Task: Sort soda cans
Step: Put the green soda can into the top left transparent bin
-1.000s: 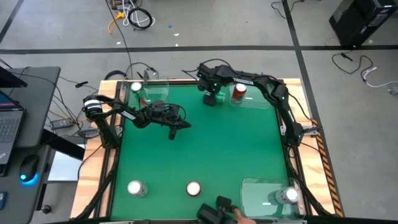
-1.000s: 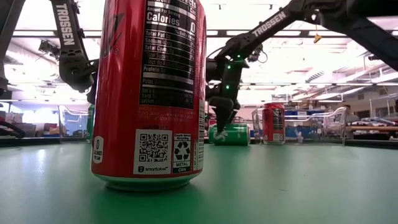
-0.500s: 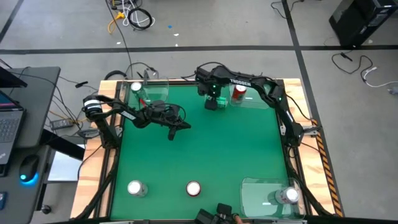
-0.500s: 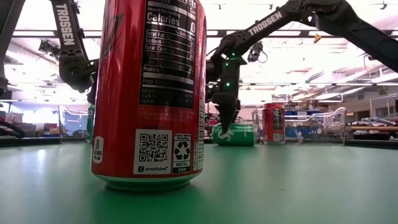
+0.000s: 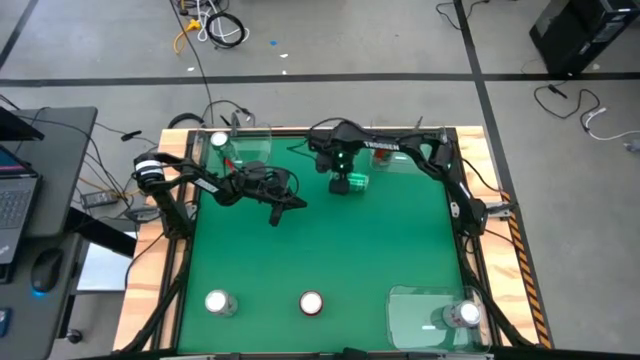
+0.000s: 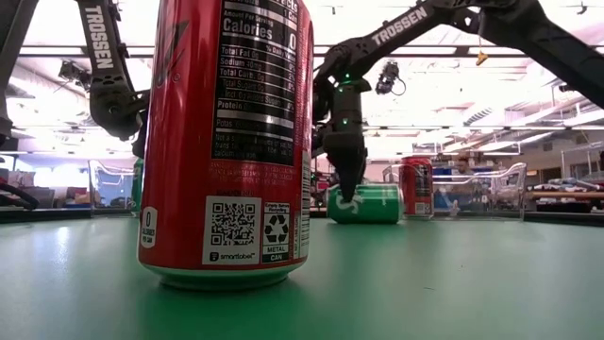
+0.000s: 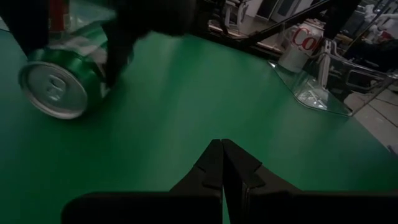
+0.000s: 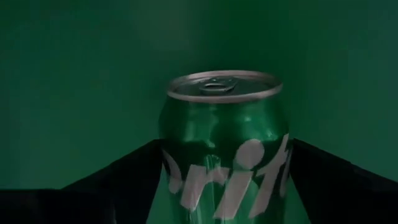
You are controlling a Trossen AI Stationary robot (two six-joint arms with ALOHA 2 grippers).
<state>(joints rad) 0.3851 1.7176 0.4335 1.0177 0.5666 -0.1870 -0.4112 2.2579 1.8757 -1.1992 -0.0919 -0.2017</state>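
A green soda can (image 5: 357, 183) lies on its side on the green table, just in front of the far right tray (image 5: 408, 162). My right gripper (image 5: 343, 181) stands over it, pointing down, shut on it. In the right wrist view the can's silver top (image 8: 222, 84) shows past the fingers. My left gripper (image 5: 279, 213) hangs shut above the table's left middle, touching nothing. Upright cans: a green one (image 5: 218, 140) in the far left tray, a silver one (image 5: 217, 301) and a red one (image 5: 311, 303) near the front edge, a silver one (image 5: 466, 314) in the near right tray, and a red one (image 6: 415, 187) in the far right tray. My right gripper pinches the green can's curved wall (image 8: 186, 180) between its two fingers, one on either side, toward the top end (image 6: 343, 204). The fingers come from above, pointing down, and lie across the can. The can lies level, its lower side on the table.
Clear plastic trays stand at the far left (image 5: 250, 150), the far right and the near right (image 5: 425, 312). The table's middle is bare green surface. The right arm (image 5: 410, 152) reaches over the far right tray. Wooden rails edge the table.
My right gripper has moved toward the table's near edge, away from the far right tray, and has tipped to point more steeply down. The green can, lying on its side, has gone along the table with it.
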